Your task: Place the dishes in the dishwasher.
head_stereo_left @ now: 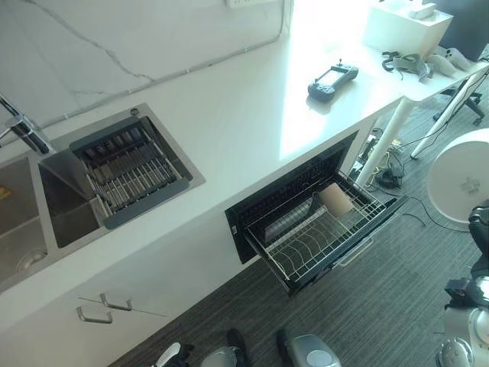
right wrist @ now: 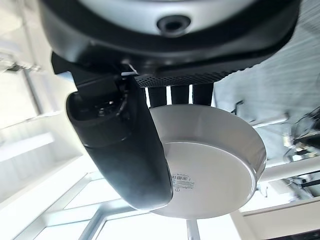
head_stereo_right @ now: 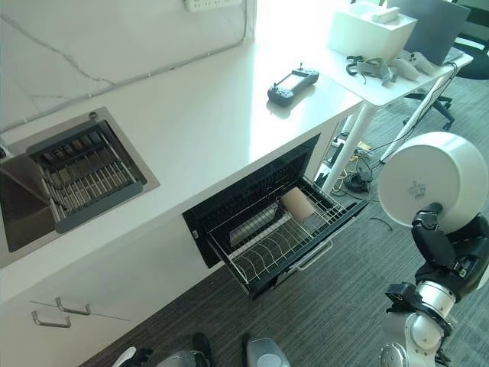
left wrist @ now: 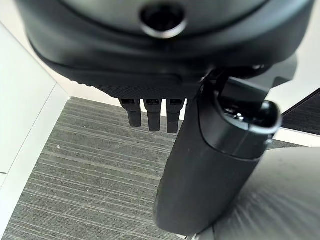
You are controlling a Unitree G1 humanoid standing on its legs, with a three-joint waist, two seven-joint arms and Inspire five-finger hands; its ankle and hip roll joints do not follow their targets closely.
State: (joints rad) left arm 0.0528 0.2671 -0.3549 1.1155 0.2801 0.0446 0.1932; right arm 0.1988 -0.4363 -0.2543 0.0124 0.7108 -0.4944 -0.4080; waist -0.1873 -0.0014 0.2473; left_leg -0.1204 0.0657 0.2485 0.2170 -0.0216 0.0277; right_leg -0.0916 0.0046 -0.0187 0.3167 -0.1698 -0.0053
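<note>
A long white counter point(head_stereo_left: 229, 115) runs along the marbled wall, with a steel sink point(head_stereo_left: 46, 206) set into its left part and a dark drying rack point(head_stereo_left: 126, 172) laid across the sink's right basin. Below the counter's front edge the dishwasher point(head_stereo_right: 260, 222) stands open, its wire rack point(head_stereo_right: 275, 245) pulled out over the striped grey floor point(head_stereo_left: 367, 306). A beige cup point(head_stereo_right: 297, 204) lies on its side in the rack, toward the back (the wire tines in front of it hold nothing).

To the right, off the counter and well apart from the dishwasher, the right hand point(head_stereo_right: 435, 241) holds a white bowl point(head_stereo_right: 432, 180) up on edge, its underside facing the camera. In the right wrist view the thumb lies across the bowl's base and the fingers point(right wrist: 180, 94) reach behind its rim, so the hand is clamped on it.

The left hand point(left wrist: 210, 165) hangs over the floor, its fingers straight and holding nothing.

A black handheld controller point(head_stereo_left: 333, 79) lies on the counter's far right.
</note>
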